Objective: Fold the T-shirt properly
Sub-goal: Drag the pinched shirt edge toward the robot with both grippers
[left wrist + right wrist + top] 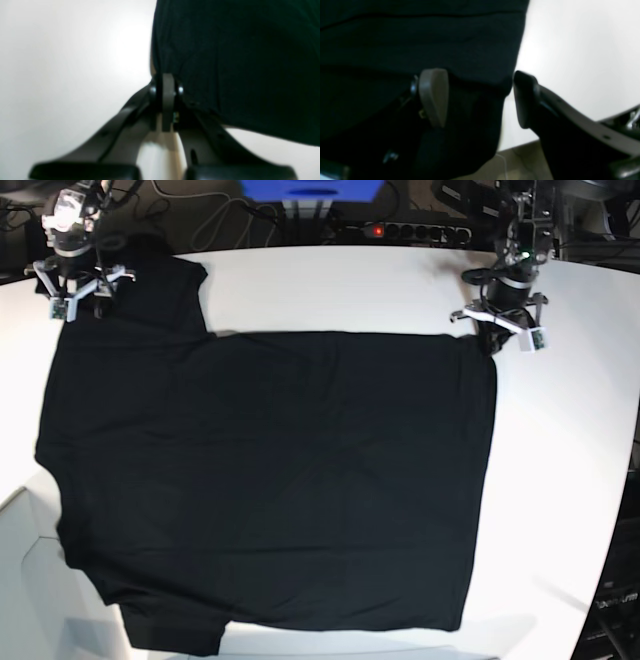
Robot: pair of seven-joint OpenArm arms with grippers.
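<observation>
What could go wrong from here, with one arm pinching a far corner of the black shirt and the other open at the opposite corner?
1. The left gripper has its jaws shut on a corner of the large black cloth T-shirt; pulling alone could drag the shirt askew across the white table.
2. The right gripper stands open astride the sleeve edge; closing there may catch too little cloth and slip.

Lab: white table (560,470), power strip (405,229)
</observation>
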